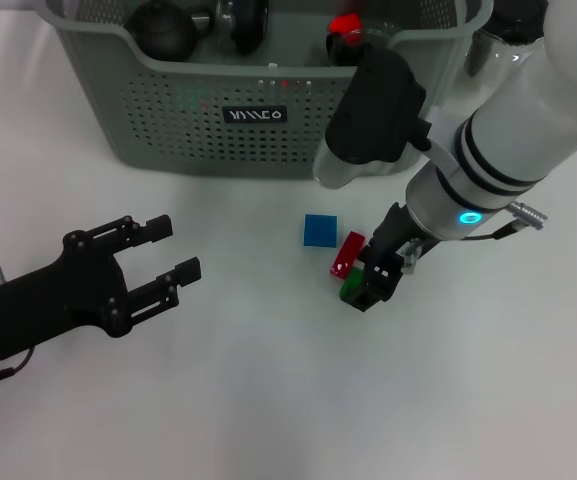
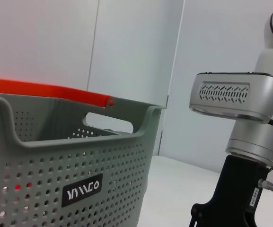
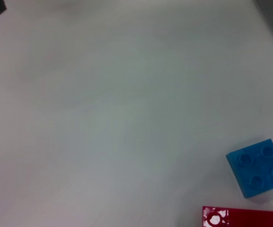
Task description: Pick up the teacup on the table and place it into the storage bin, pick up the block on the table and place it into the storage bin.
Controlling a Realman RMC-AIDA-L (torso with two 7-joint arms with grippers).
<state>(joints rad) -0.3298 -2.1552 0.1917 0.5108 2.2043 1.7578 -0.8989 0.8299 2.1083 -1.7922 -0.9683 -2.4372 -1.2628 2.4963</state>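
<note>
The right end effector [image 1: 373,280] sits low over the green block [image 1: 351,288], grip state unclear; light, rigid, slick plastic, best pinched across flat sides, while the left end effector [image 1: 173,262] idles open.

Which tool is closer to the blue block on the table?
The right tool. It is down at the block cluster, just beside the blue block on the table. The left tool hovers open, well off to the block's left.

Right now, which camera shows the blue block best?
The right wrist view: the blue block fills the corner close up, studs visible. The head view shows it small on the table; the left wrist view misses it.
</note>
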